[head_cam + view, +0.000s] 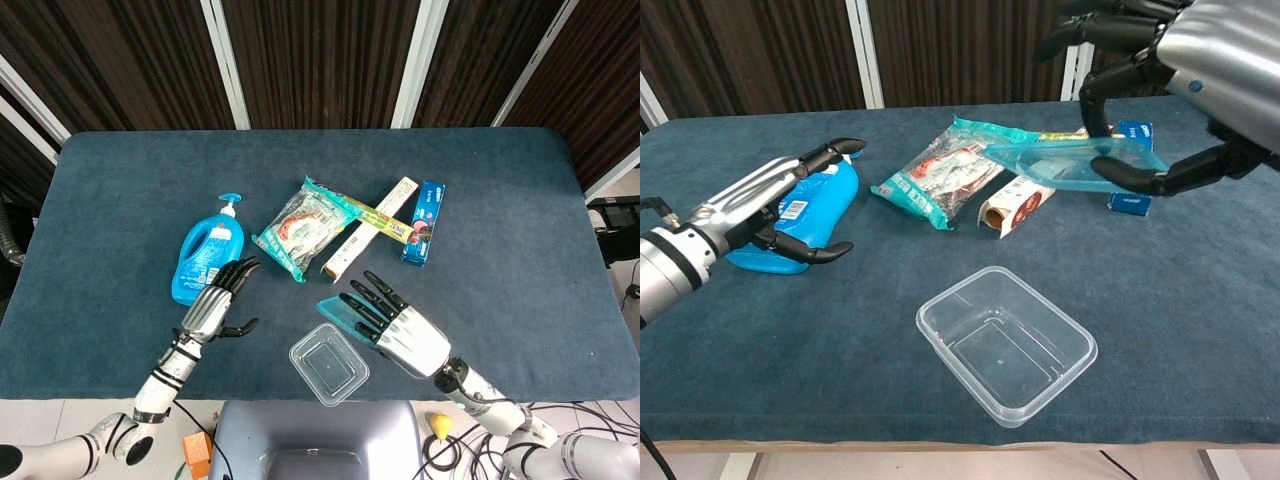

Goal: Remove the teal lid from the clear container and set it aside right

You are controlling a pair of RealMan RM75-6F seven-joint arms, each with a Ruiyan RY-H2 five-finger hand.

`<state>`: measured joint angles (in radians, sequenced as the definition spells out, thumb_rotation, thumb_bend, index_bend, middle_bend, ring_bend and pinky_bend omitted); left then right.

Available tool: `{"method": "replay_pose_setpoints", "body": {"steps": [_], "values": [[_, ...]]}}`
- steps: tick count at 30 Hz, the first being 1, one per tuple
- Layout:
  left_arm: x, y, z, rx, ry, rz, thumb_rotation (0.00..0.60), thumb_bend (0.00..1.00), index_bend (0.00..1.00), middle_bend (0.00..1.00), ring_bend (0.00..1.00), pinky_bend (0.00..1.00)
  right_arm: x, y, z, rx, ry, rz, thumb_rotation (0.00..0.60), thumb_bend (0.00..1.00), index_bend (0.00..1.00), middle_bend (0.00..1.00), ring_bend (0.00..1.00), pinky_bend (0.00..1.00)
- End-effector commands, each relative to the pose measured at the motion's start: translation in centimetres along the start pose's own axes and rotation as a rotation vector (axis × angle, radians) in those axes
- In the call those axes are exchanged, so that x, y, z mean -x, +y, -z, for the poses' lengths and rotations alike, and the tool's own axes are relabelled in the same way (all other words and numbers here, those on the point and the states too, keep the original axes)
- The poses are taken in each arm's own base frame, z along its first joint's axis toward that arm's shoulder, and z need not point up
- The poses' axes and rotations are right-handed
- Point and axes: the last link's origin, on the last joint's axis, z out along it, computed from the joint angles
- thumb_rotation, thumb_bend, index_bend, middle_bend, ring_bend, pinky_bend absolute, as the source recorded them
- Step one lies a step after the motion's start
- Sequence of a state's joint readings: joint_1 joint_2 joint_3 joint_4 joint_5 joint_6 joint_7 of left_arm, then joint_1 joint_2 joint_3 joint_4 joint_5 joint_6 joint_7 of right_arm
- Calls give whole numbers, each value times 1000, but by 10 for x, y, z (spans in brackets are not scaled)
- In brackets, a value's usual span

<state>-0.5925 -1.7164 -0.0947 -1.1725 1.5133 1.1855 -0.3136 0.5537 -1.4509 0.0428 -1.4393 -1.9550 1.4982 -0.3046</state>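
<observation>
The clear container (329,362) (1006,344) stands open and empty near the table's front edge. My right hand (400,328) (1180,60) holds the teal lid (337,309) (1072,163) in the air, up and to the right of the container, gripped between fingers and thumb. The lid is roughly level, tilted slightly. My left hand (214,308) (770,205) is off to the left, fingers spread and empty, hovering beside the blue bottle (209,262) (790,210).
A snack bag (305,226) (950,170), a long cardboard box (368,226) (1012,205) and a blue biscuit pack (424,221) (1132,165) lie behind the container. The table's far right is bare blue cloth.
</observation>
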Motion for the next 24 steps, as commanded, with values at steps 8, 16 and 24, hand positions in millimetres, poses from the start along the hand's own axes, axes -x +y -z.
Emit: {"method": "replay_pose_setpoints", "body": {"steps": [8,16,24], "values": [[-11,-20,23,-23,-14,-48,600,285,0,0,0,14,40,66,50,142,-254,188,600,509,751,190,60,73],[0,-23,31,-26,-48,-67,600,286,0,0,0,13,93,63,68,145,-366,174,600,509,678,190,60,73],[-2,-27,34,-32,-42,-67,600,284,0,0,0,11,99,58,81,172,-410,121,600,289,56,46,0,0]]}}
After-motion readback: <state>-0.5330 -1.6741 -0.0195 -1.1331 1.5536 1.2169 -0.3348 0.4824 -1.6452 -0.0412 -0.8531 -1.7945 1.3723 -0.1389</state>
